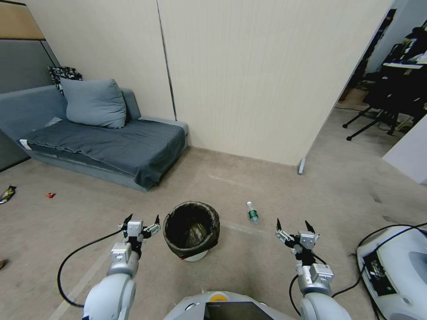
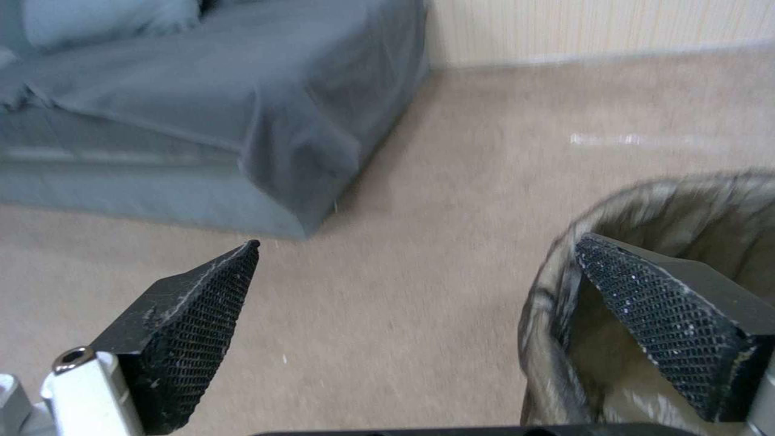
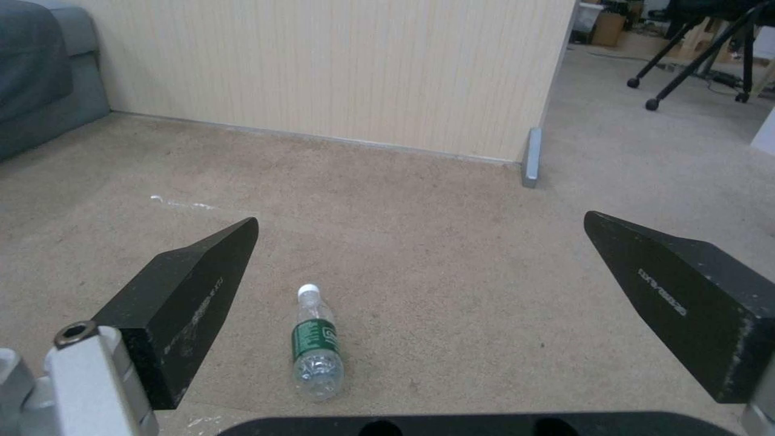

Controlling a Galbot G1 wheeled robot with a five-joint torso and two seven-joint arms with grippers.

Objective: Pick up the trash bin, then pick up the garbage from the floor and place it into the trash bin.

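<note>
My left gripper [image 1: 141,224], jaws apart, hangs just beside the bin [image 1: 191,229] on the floor; one finger [image 2: 670,321] overlaps its rim. My right gripper [image 1: 293,231] is likewise spread, near a bottle [image 1: 253,213]. Risk: a finger catching the liner could tip the bin. Bin contents are indistinct.

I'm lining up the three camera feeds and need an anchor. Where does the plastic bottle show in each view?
Head view: the plastic bottle lies on the floor right of the trash bin, ahead of the right pincer.
Left wrist view: no bottle; the bin's rim sits by one fingertip of the left pincer.
Right wrist view: bottle lies between the open fingertips.
Shared landmark: the grey sofa.
</note>
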